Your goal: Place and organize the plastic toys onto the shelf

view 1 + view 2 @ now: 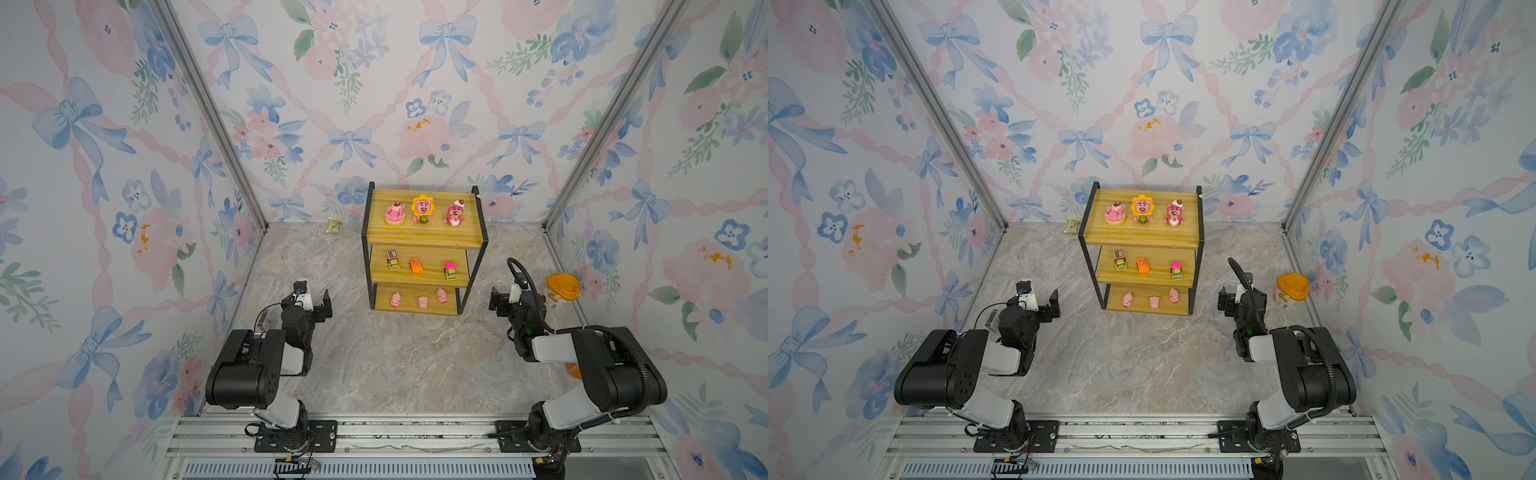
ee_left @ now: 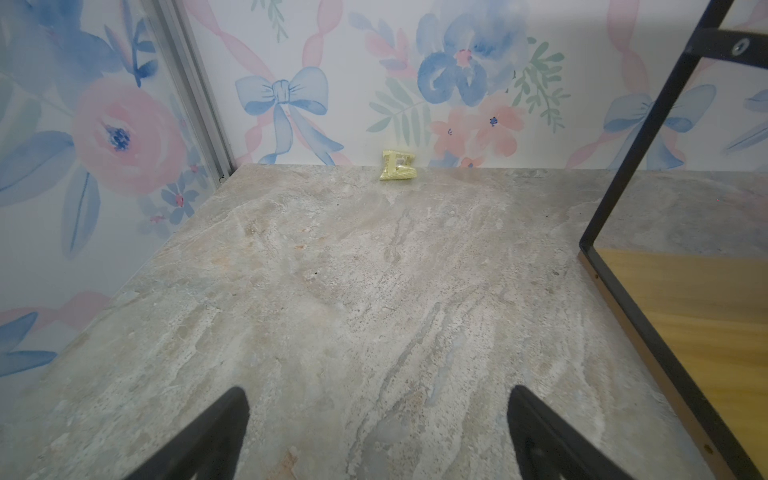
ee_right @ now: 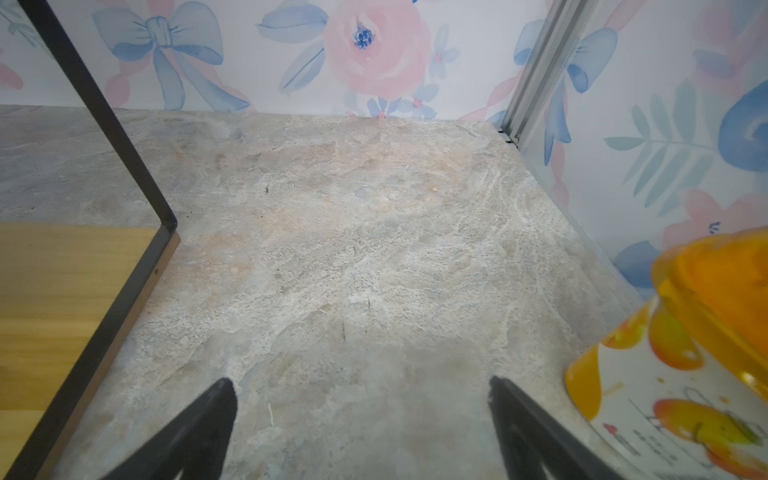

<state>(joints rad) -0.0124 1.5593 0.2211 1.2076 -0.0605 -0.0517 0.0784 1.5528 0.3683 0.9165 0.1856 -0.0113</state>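
Plastic toys (image 1: 422, 210), seemingly light, rigid and slick, are calling for a pinch across the body. Nearest, the left jaws and right jaws are hanging wide and empty, flanking the three-tier yellow wooden shelf (image 1: 424, 237), where pink pigs (image 1: 423, 302), little cars (image 1: 415, 265) and pink bears (image 1: 395, 214) are filling its bottom, middle and top boards.

Both top views look down from high above the near edge toward the far wall (image 1: 374, 83), sharing nearly the whole table (image 1: 395, 365) and the shelf (image 1: 424, 235). Each wrist view sits low and close over the table, facing far. The left one catches the shelf's left side, the right one its right side.
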